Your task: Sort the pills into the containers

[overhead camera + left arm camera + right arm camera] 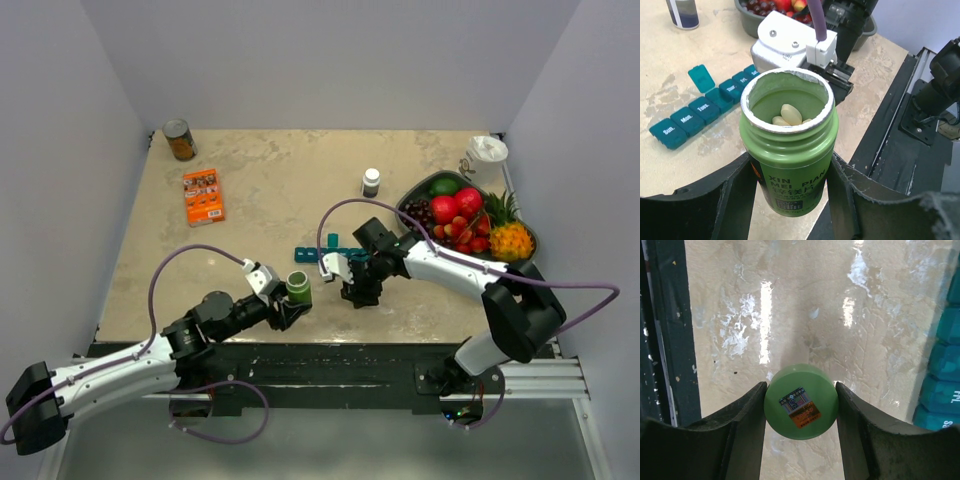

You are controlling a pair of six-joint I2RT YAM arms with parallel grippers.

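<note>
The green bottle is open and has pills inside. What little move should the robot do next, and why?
Probably the left gripper should carry the green bottle over the pill box's open slot, ready to tip. The cap is already off, held in the right gripper, pills show inside, and one lid stands up.

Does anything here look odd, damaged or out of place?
Slightly. The green bottle has ragged torn foil around its mouth, and its cap is off. One lid of the teal pill organiser stands flipped open while the others visible are shut.
</note>
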